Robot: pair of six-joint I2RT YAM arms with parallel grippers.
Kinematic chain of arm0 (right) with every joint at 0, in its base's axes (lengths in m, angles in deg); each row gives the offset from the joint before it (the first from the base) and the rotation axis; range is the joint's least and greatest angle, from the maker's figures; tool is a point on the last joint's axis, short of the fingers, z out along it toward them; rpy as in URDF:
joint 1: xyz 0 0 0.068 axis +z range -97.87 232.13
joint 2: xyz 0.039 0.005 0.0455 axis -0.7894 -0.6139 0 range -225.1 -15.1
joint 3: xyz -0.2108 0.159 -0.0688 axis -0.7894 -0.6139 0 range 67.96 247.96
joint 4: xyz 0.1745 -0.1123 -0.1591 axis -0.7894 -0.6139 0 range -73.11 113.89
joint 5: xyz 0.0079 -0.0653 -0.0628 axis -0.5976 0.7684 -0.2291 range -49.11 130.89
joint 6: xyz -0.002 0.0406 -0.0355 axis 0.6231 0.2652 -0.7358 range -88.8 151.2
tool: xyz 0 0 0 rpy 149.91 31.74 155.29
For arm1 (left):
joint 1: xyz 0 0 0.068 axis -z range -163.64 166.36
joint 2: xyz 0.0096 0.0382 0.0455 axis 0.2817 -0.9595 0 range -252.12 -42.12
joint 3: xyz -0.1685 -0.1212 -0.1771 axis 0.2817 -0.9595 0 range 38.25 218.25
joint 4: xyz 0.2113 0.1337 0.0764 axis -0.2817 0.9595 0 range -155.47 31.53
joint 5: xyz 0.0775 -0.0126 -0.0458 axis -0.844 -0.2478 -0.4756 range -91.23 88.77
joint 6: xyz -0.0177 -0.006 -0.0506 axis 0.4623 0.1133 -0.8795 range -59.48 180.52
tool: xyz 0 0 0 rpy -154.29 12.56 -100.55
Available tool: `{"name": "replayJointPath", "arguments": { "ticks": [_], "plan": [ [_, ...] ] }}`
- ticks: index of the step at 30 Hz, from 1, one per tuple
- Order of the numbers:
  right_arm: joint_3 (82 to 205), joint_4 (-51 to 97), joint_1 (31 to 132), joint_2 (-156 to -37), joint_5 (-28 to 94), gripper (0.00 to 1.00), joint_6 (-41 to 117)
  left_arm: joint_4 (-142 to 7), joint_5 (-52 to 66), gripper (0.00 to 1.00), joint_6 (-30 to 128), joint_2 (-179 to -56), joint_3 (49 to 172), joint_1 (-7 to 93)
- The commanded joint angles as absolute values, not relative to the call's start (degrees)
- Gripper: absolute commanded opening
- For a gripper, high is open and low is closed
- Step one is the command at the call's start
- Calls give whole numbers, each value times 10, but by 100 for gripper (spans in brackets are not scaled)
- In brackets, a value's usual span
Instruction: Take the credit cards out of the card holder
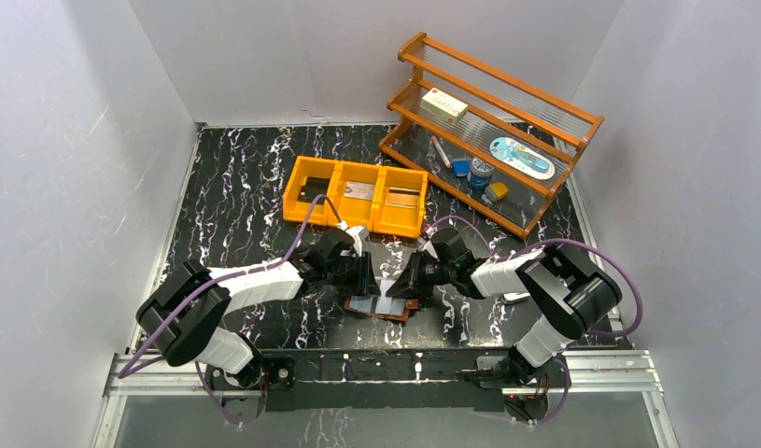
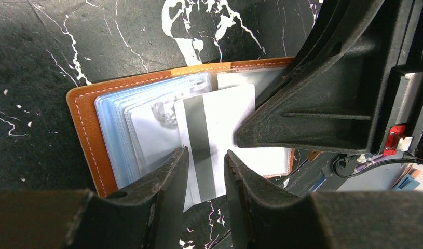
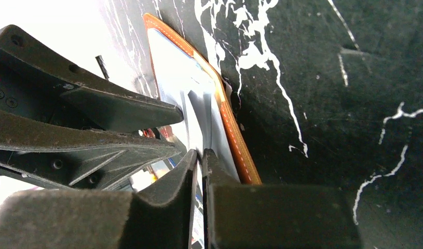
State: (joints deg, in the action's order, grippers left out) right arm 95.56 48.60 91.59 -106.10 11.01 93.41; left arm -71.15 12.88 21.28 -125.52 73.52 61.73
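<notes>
**Card half out of the open holder, both arms closed in on it**

Top view: the card holder [image 1: 372, 306] lies open and flat on the table [image 1: 236, 205], near the front edge and between the two arms. Its long axis runs left to right with a slight tilt. The left arm [image 1: 255, 283] and the right arm [image 1: 507, 273] both stretch low and inward, and their tips meet over the holder. Behind them stand an orange bin [image 1: 292, 191] and a wooden rack [image 1: 507, 79].

Left wrist view: the brown cover frames a fan of pale blue sleeves [image 2: 113, 111]. A silvery credit card [image 2: 224, 119] with a grey stripe sticks out of them. Its long axis runs up and down the view, slightly tilted, and its lower end passes the holder's edge over the table. The left jaws stand narrowly apart, and their fingers [image 2: 165, 176] straddle the card's lower end without pinching its faces. The right arm's dark finger meets the card's right edge.

Right wrist view: the holder is seen edge-on, its orange-brown rim [image 3: 235, 135] running up the view. The right jaws are almost closed, with the card's thin pale edge held in the slit between their fingers [image 3: 219, 171]. The left arm's fingers [image 3: 121, 109] reach in from the left.
</notes>
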Motion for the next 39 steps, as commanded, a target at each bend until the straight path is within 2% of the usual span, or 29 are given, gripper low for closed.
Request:
{"name": "replayJointPath", "arguments": {
  "ticks": [1,5,10,14,17,21,28,34,39],
  "plan": [
    [948,527,920,-1054,128,10,955,-605,82,32,226,-1276,698,618],
    [956,439,919,-1003,177,4,923,-597,74,32,225,-1266,698,619],
    [954,351,915,-936,219,0,895,-594,66,32,220,-1247,698,618],
    [923,348,915,-856,258,0,908,-592,62,34,218,-1231,702,619],
    [911,355,914,-809,268,0,904,-594,62,40,211,-1213,705,619],
    [919,352,914,-805,249,0,893,-597,58,48,206,-1188,714,618],
    [921,396,915,-822,217,0,892,-595,48,55,192,-1142,723,619],
    [937,409,914,-826,190,0,875,-570,45,58,201,-1120,743,617],
    [944,427,915,-827,171,0,871,-584,110,59,196,-1106,766,598]
  ]
}}
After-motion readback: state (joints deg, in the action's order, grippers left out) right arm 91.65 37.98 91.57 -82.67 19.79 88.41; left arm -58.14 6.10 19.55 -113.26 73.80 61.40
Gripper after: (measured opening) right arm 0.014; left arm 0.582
